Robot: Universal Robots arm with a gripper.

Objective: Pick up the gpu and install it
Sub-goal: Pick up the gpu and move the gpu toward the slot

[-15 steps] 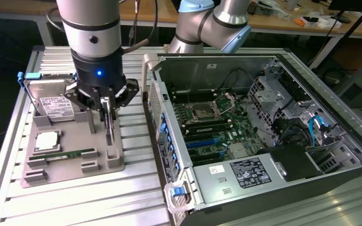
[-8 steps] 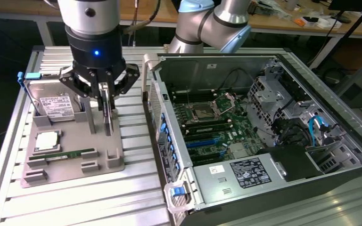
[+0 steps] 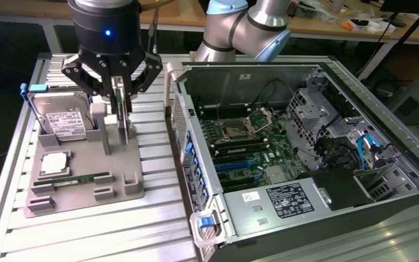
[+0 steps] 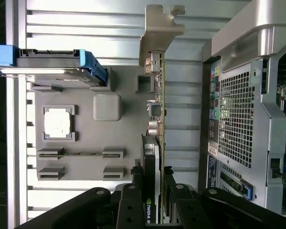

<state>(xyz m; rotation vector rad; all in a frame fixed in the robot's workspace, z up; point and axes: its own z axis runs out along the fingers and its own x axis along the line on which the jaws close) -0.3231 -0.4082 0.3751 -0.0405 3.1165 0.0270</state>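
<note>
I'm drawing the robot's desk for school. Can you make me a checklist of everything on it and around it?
Surface: ribbed metal table, carrying a gray parts tray and an open computer case.
Job's things: gpu upright on edge at the tray, not in the case; motherboard uncovered.
Clutter: hard drive, processor chip and memory stick sit in the tray.
Grippers: gripper above the tray, shut on the gpu.
Cables: blue cables and black cables inside the case.
Surroundings: robot arm; wooden bench behind the table.
</note>
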